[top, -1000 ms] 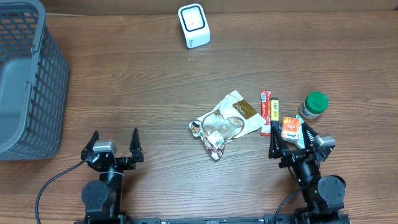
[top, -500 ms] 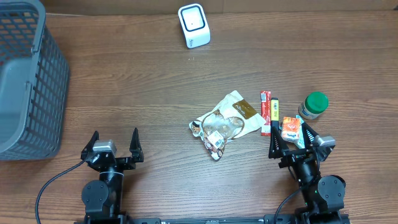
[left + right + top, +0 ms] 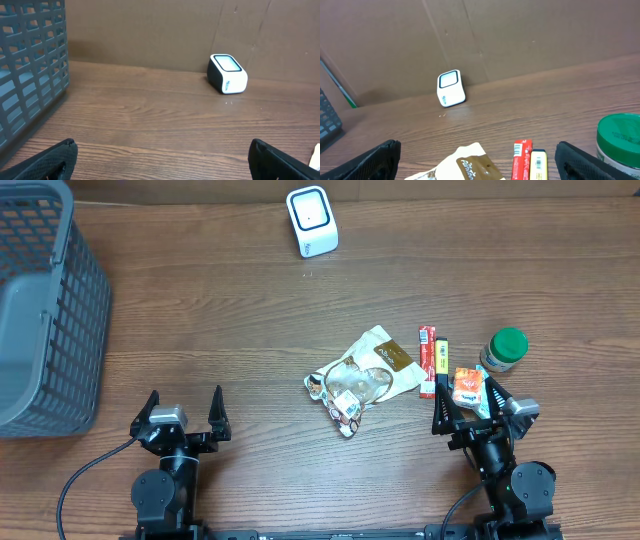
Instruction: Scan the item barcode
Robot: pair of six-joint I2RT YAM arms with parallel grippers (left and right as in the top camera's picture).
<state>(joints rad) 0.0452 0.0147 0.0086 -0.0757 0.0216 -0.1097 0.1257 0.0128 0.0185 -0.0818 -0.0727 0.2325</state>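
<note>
A white barcode scanner (image 3: pixel 312 220) stands at the far edge of the table, also seen in the left wrist view (image 3: pixel 227 73) and the right wrist view (image 3: pixel 451 88). The items lie at the right: a cream and brown snack bag (image 3: pixel 365 375), a red stick (image 3: pixel 427 360), a yellow stick (image 3: pixel 440 365), an orange packet (image 3: pixel 466 388) and a green-lidded jar (image 3: pixel 505 348). My right gripper (image 3: pixel 467 405) stands open just in front of them, holding nothing. My left gripper (image 3: pixel 185 400) stands open over bare wood at the front left.
A grey mesh basket (image 3: pixel 40 310) fills the far left corner, its wall close in the left wrist view (image 3: pixel 30 75). A brown cardboard wall backs the table behind the scanner. The snack bag (image 3: pixel 470 167) and jar (image 3: pixel 620 137) sit just ahead of the right fingers.
</note>
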